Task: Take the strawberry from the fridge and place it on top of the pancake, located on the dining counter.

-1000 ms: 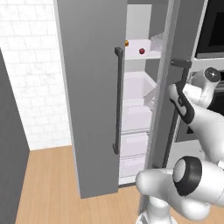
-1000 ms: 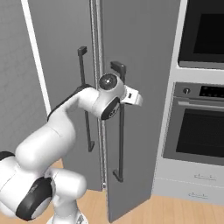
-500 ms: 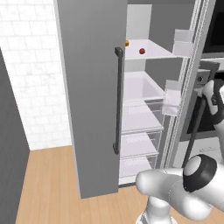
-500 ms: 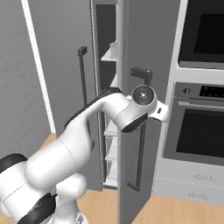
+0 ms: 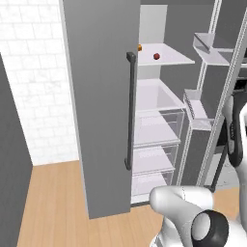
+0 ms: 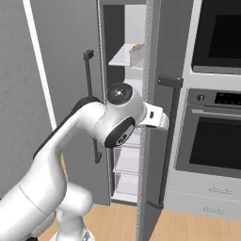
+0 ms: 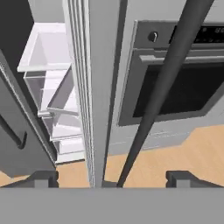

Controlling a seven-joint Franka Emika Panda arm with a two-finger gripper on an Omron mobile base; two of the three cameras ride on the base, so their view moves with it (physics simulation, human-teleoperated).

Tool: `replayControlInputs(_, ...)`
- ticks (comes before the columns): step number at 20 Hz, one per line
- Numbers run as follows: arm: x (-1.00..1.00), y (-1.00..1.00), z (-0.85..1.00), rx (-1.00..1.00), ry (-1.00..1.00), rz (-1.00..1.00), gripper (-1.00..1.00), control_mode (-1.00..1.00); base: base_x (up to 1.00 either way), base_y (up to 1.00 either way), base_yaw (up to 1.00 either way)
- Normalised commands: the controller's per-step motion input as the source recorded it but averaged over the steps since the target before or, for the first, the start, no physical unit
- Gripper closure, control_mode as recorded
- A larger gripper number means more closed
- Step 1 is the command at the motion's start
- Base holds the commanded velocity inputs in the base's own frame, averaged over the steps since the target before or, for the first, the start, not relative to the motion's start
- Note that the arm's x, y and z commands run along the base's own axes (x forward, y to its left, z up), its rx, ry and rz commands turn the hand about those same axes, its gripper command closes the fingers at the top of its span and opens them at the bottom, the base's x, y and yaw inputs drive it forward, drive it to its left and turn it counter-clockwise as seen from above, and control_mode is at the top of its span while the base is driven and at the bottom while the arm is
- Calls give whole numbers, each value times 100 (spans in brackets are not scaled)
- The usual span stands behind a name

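Left base view: the fridge (image 5: 103,96), matte grey, stands with its right door swung wide; the small dark red strawberry (image 5: 156,56) lies on the upper white shelf (image 5: 169,57) near its front edge, an orange ball (image 5: 140,48) at the shelf's left edge.

Right base view: the white arm reaches to the thin dark door handle (image 6: 170,117).

Hand view: the hand (image 7: 111,177) is released, fingertips (image 7: 43,177) wide apart astride the handle.
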Motion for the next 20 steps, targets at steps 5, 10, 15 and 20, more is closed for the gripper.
replayControlInputs(5, 23, 98, -26, -56, 42, 13, -100, -100, 0, 0, 0)
replayControlInputs(10, 50, 99, -3, -53, 58, 0, -100, -100, 0, 0, 0)
replayControlInputs(15, 89, 50, -9, -26, 36, 1, -100, -100, 0, 0, 0)
replayControlInputs(20, 94, -16, -29, 0, 7, 10, -100, -100, 0, 0, 0)
